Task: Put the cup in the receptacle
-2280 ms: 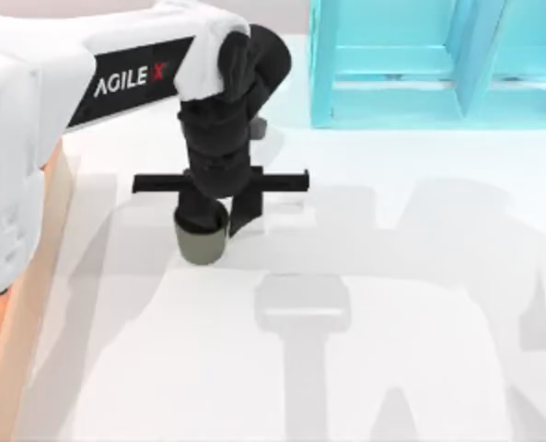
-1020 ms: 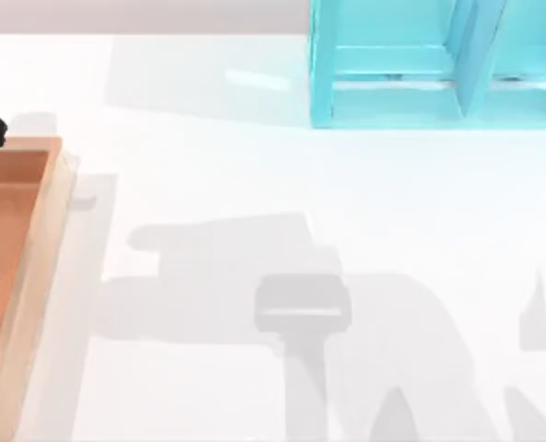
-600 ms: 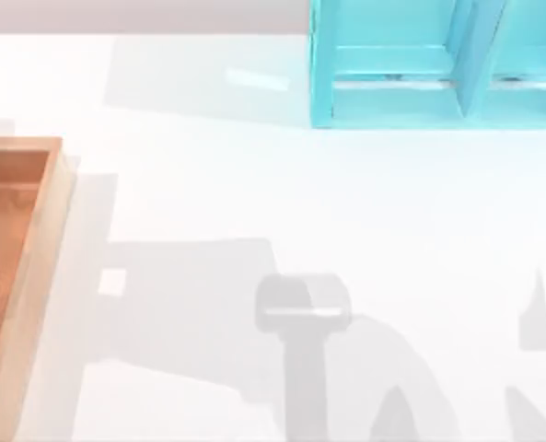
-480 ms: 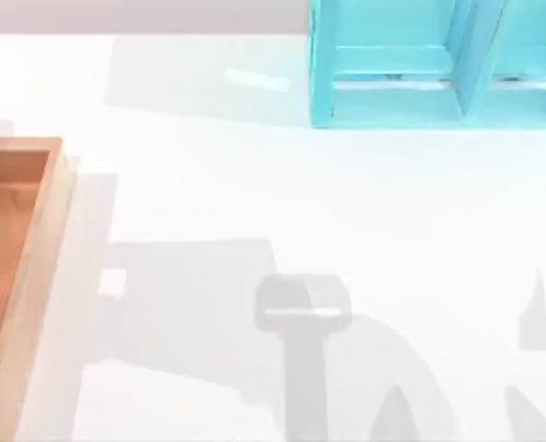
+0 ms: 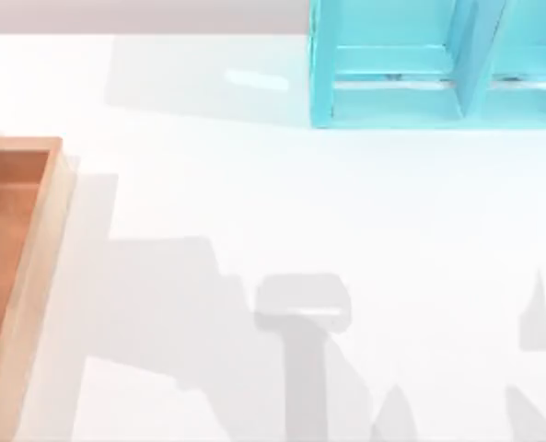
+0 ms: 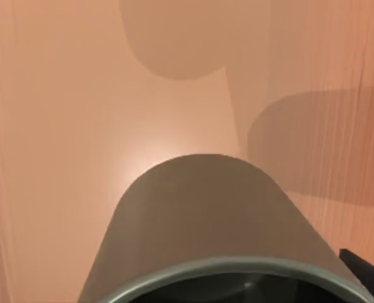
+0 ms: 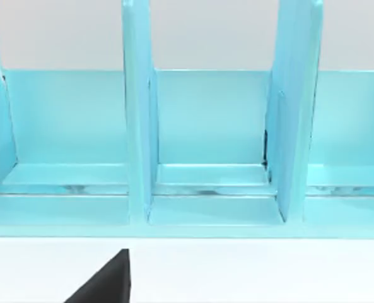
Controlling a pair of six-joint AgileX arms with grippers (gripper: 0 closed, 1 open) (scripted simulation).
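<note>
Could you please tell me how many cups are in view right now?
1. The cup shows in the left wrist view, over the receptacle floor. Others may be hidden.

The table [image 5: 282, 193] was seen as plain white, crossed by soft grey shadows. The tray [image 5: 35, 276] was shown with an orange-brown floor, marked by faint wood grain, and a lighter tan rim. The cup [image 6: 205, 221] was coloured a dull olive-grey, without any pattern. The shelf [image 7: 205, 126] was painted light turquoise, with paler edges on its dividers.
</note>
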